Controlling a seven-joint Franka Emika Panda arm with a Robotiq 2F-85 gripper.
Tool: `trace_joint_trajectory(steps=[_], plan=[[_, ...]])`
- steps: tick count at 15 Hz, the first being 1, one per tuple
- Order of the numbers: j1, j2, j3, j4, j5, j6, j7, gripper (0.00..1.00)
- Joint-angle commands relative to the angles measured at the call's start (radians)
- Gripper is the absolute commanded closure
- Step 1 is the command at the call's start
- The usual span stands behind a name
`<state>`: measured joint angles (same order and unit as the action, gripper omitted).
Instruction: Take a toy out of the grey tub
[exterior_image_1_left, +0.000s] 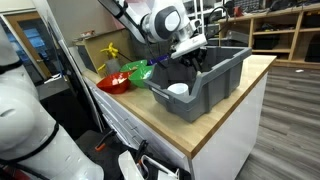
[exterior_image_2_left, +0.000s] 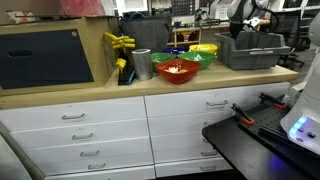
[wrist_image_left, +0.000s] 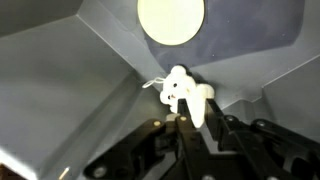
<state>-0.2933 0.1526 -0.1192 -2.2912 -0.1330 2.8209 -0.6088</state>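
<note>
The grey tub (exterior_image_1_left: 222, 78) stands on the wooden counter; it also shows in an exterior view (exterior_image_2_left: 250, 52). My gripper (exterior_image_1_left: 190, 52) reaches down into the tub from above. In the wrist view the gripper (wrist_image_left: 197, 102) is partly open around a small white toy (wrist_image_left: 178, 85), which sits between the two black fingers against the tub's sloped grey wall (wrist_image_left: 70, 70). A round white object (wrist_image_left: 171, 20) lies on the tub floor beyond the toy and shows at the tub's near end (exterior_image_1_left: 178, 90).
A red bowl (exterior_image_1_left: 113, 82) and a green bowl (exterior_image_1_left: 137, 71) sit beside the tub. An exterior view also shows the red bowl (exterior_image_2_left: 177, 69), a green bowl (exterior_image_2_left: 200, 58), a metal can (exterior_image_2_left: 141, 64), a yellow tool (exterior_image_2_left: 120, 42) and a dark box (exterior_image_2_left: 45, 55).
</note>
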Motion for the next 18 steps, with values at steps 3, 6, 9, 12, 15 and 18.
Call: trace_joint_trajectory(steps=[3, 6, 9, 12, 15, 18], plan=[[0.003, 0.074, -0.028, 0.031, -0.022, 0.06, 0.003, 0.28], [0.008, 0.111, -0.036, 0.048, -0.044, 0.107, 0.032, 0.07], [0.011, 0.14, -0.044, 0.065, -0.061, 0.143, 0.056, 0.0], [0.016, 0.165, -0.061, 0.083, -0.09, 0.159, 0.113, 0.0], [0.003, 0.185, -0.048, 0.093, -0.077, 0.145, 0.144, 0.0], [-0.009, 0.205, -0.025, 0.09, -0.059, 0.143, 0.149, 0.35]])
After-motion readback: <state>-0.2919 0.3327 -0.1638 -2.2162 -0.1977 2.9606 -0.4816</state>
